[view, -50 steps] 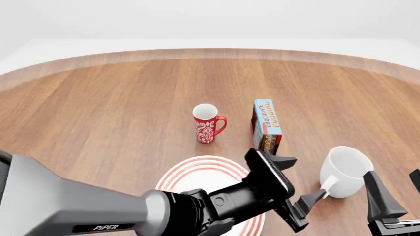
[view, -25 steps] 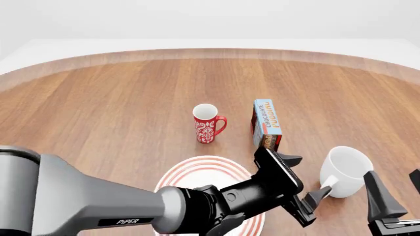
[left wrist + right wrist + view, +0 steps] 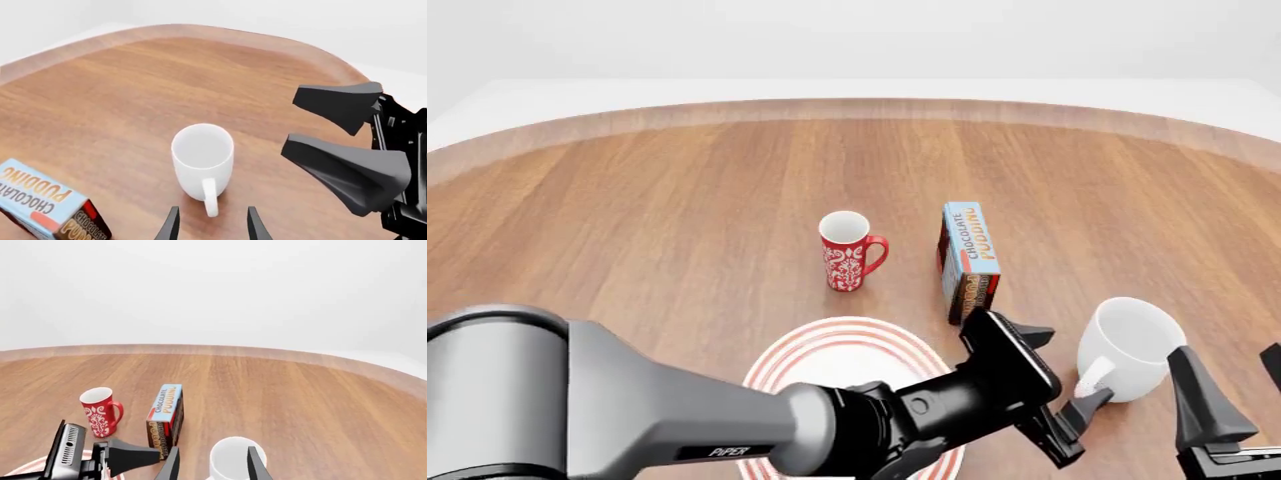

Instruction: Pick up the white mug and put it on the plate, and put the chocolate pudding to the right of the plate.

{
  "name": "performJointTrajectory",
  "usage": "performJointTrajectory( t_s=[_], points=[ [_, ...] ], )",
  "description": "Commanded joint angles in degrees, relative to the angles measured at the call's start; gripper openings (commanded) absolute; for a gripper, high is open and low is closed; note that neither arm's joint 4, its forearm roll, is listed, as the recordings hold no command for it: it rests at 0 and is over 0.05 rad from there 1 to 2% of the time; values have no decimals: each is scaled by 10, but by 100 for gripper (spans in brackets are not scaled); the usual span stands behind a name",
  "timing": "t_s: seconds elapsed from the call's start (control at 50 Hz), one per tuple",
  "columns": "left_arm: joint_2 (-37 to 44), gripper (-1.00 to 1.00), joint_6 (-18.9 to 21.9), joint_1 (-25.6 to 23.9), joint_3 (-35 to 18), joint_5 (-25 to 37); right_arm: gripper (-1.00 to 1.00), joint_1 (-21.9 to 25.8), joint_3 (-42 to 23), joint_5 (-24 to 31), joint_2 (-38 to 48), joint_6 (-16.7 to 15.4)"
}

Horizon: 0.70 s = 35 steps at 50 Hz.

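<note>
The white mug stands upright at the right front of the table, its handle pointing toward the plate side. It also shows in the left wrist view and the right wrist view. My left gripper is open, reaching over the plate, with its fingers on either side of the mug's handle and not touching it. My right gripper is open and empty just in front and to the right of the mug. The chocolate pudding stands on edge behind the plate's right side.
A red mug with a white floral pattern stands behind the plate, left of the pudding box. The rounded far edge of the wooden table runs across the back. My left arm covers most of the plate.
My left gripper has moved right across the plate toward the white mug's handle. The right gripper, mugs and pudding box have not moved.
</note>
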Motion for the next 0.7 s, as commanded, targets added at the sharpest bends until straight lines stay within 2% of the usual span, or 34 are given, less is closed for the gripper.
performJointTrajectory(
  t_s=[0.02, 0.7],
  points=[
    [23, 100, -2, 5, -20, 6, 100, 0, -1, 1, 0, 1],
    [68, 100, 0, 9, -69, 27, 100, -1, -3, 0, 2, 4]
  ],
)
